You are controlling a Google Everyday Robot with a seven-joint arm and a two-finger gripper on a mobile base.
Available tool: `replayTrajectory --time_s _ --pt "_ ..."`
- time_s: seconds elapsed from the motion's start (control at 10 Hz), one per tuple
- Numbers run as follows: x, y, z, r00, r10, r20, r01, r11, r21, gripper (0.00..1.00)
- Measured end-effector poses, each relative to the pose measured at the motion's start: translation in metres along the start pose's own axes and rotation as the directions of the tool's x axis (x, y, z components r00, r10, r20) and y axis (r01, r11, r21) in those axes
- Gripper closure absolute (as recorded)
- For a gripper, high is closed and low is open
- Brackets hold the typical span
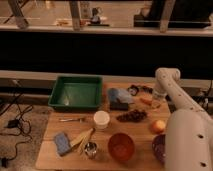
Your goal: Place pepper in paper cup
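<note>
The pepper (145, 100) lies toward the 2 o'clock corner of the table (46, 157), and my gripper (153, 102) is down at the tabletop, closed on its right end. The cup (101, 120) stands well apart at the pepper's 8 o'clock, with grapes (131, 116) between them and a green tray (76, 92) at the cup's 11 o'clock.
</note>
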Motion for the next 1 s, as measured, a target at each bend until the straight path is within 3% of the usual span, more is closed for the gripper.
replayTrajectory --time_s 0.1,0.3,0.4,0.7,1.0 --pt "0.0 0.0 -0.001 1.0 -0.001 0.0 0.001 1.0 -0.001 0.96" --pt "0.001 -0.007 -0.007 0.995 0.033 0.093 -0.03 0.999 -0.041 0.96" --pt "0.003 -0.011 -0.014 0.988 0.04 0.147 -0.035 0.999 -0.038 0.96" --pt "-0.003 -0.013 -0.026 0.992 0.011 0.128 -0.011 1.0 -0.001 0.96" --pt "-0.007 -0.005 -0.037 0.993 -0.019 0.115 0.018 1.0 0.012 0.96"
